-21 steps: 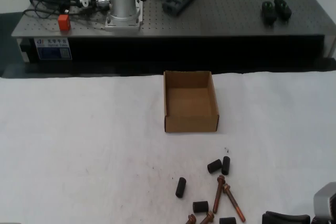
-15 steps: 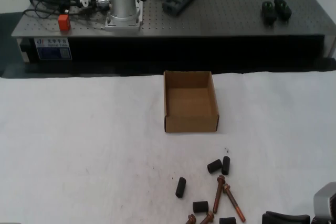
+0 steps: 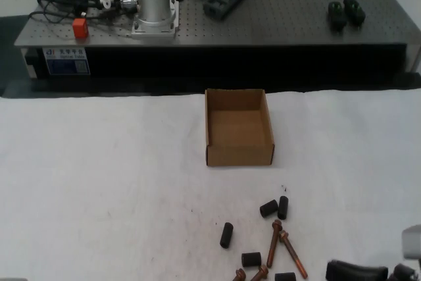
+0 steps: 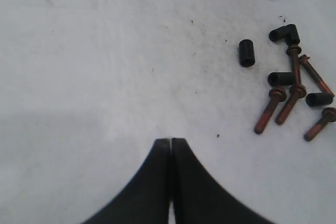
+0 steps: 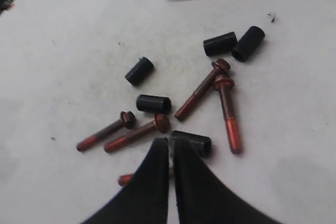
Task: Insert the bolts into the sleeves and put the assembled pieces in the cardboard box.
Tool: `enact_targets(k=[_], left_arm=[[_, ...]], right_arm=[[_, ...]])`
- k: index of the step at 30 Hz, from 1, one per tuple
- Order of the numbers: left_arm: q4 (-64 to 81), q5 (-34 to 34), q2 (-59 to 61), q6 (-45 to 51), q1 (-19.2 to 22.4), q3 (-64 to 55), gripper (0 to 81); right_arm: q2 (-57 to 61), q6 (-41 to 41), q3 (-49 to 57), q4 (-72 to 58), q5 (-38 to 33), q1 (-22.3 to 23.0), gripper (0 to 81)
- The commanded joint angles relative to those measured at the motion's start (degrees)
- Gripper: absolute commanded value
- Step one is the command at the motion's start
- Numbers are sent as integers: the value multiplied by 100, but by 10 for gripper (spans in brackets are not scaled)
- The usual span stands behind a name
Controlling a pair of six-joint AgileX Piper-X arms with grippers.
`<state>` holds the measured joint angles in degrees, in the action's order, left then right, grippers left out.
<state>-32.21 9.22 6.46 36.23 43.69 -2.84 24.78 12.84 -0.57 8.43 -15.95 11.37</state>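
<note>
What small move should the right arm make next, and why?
Probably open the right gripper. Its fingers are pressed shut on nothing, close to the loose copper-coloured metal bolts and short black cylindrical sleeves. No bolt sits in a sleeve yet, and the brown cardboard box looks empty. Open fingers would then be ready to take a bolt.

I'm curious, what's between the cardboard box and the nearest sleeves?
Between cardboard box and sleeves: bare white sheet with a tiny speck, in the high view.
</note>
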Motion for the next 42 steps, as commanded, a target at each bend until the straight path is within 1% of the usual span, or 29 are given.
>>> enact_targets(k=[1, 3, 4, 5, 6, 8, 11, 12, 13, 17, 20, 23, 28, 31, 32, 34, 40, 42], left_arm=[[850, -264, -23, 87, -5, -37, 6], [1722, -391, 31, -133, -5, -37, 6], [2088, -393, 98, -346, -5, -37, 0], [2320, -405, 176, -526, -5, -37, 19], [2512, -446, 303, -642, -5, -51, 43], [2582, -582, 658, -854, -5, -109, 138], [2585, -723, 1322, -969, -5, -255, 307], [2585, -728, 1581, -976, -5, -342, 342], [2585, -725, 1830, -1008, -5, -448, 354], [2585, -922, 2736, -1533, -5, -902, 335], [2585, -971, 3297, -1862, -5, -1204, 329], [2585, -971, 3658, -1878, -5, -1426, 329], [2585, -971, 3913, -1878, -5, -1500, 329], [2585, -986, 3916, -1878, -5, -1500, 329], [2585, -986, 3916, -1878, -5, -1500, 329], [2585, -986, 3916, -1878, -5, -1500, 329], [2585, -986, 3916, -1878, -5, -1500, 329], [2585, -986, 3916, -1878, -5, -1500, 329]], right_arm=[[-34, 1082, 57, -1397, -308, -27, 15], [22, 1465, 73, -1825, -117, -27, 92], [135, 1537, 247, -1714, -4, -27, 140], [305, 1539, 456, -1553, 79, -27, 183], [488, 1462, 637, -1305, 119, -27, 209], [1097, 980, 1139, -765, 119, -27, 220], [2209, 273, 2078, 274, 76, -27, 221], [2657, 94, 2367, 757, 76, -27, 221], [3131, -156, 2736, 1258, 124, -10, 221], [4798, -1067, 4017, 2807, 734, 91, 221], [5775, -1372, 4734, 3349, 924, 212, 221], [6504, -1417, 5160, 3568, 1025, 354, 221], [7094, -1552, 5427, 3616, 1025, 623, 221], [7273, -1551, 5426, 3615, 1357, 742, 221], [7318, -1551, 5426, 3615, 1555, 759, 221], [7388, -1551, 5426, 3543, 1711, 776, 221], [7458, -1551, 5412, 3312, 1757, 776, 221], [7483, -1551, 5412, 3281, 1757, 776, 197]])
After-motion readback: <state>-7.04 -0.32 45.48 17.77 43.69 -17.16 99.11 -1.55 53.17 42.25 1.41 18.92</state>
